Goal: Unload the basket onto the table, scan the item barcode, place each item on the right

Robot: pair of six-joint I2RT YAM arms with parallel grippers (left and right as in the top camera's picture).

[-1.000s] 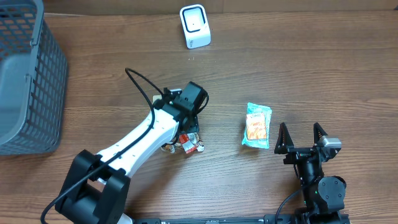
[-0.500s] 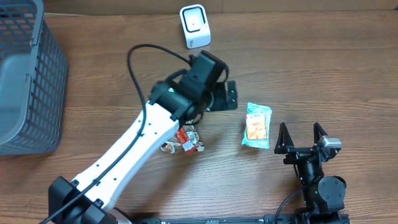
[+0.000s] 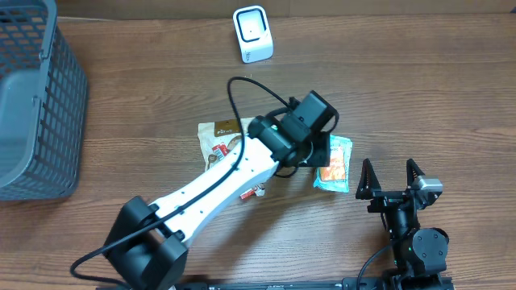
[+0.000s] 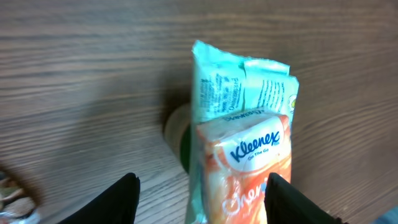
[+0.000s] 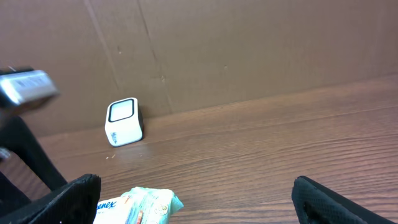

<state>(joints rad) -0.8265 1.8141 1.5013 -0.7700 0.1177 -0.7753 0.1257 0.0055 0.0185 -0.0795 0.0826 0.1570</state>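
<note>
On the wooden surface, our left jaws stood part-open above the tissue pack; the right jaws stood wide and empty. Closing off-centre, we judged, could squeeze the soft pack askew and hide its barcode from the scanner.

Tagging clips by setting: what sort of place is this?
Probably a mock checkout bench in a lab, not a real shop: a small white barcode scanner and grey mesh basket on a wooden table, a retail Kleenex pack, and a plain cardboard backdrop.
</note>
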